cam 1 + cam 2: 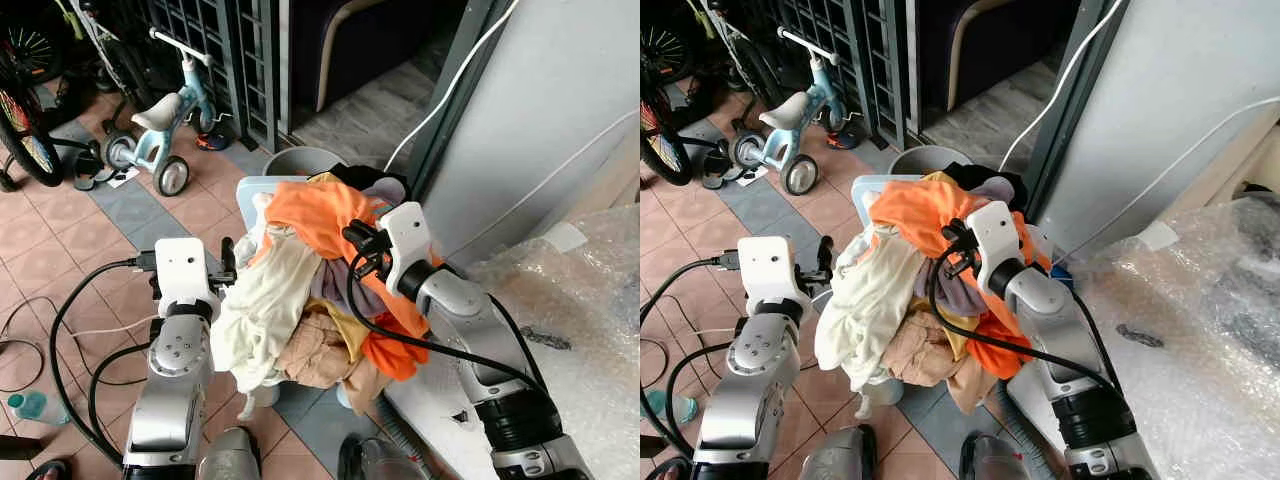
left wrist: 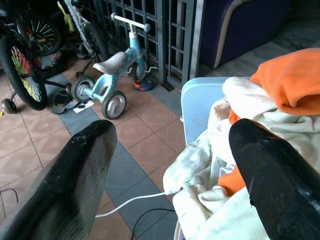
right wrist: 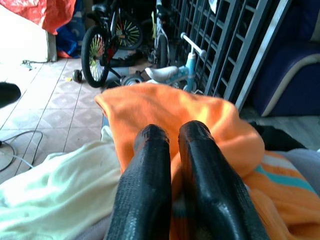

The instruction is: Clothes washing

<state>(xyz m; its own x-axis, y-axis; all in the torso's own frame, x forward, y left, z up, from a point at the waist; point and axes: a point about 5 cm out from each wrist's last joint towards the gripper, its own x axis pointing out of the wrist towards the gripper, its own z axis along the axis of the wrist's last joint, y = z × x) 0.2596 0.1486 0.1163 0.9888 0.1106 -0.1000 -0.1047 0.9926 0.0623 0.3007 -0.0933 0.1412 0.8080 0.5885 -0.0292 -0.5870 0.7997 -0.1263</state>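
Overflowing laundry pile [image 1: 310,290] leans left (2 claws flank it): left claw [image 2: 170,165] spread, right claw [image 3: 172,145] closed.

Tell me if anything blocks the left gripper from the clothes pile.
Nothing visible does. The left gripper is open beside the clothes pile, its fingers apart at the pile's left edge. The right gripper already rests shut on the orange garment.

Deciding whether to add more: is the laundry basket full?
Overfull: clothes heap above the light-blue basket rim and drape down its sides.
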